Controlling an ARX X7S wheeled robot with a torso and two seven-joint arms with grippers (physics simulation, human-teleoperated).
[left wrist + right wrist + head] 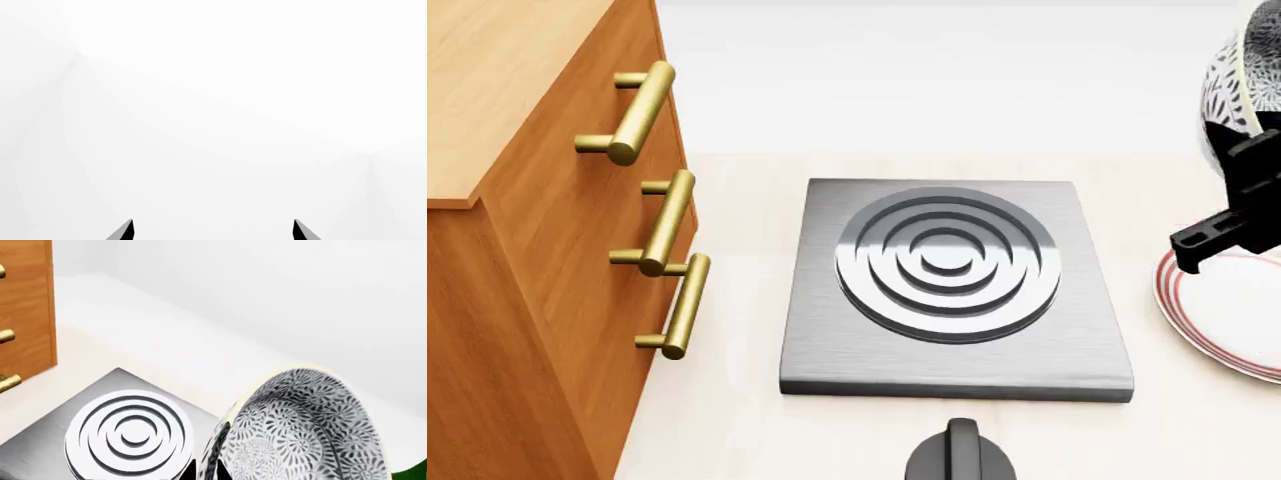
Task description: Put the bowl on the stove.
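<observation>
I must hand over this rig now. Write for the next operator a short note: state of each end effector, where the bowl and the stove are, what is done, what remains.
Right end effector: shut on the rim of the bowl. It holds the bowl lifted and tilted at the far right of the head view, above the red-rimmed plate.
Left end effector: open, empty, facing only blank white.
Stove: on the counter between the wooden drawers and the plate, knob in front, burner bare.
Done: bowl picked up.
Left: carry it over to the burner rings, lower it, release.
</observation>
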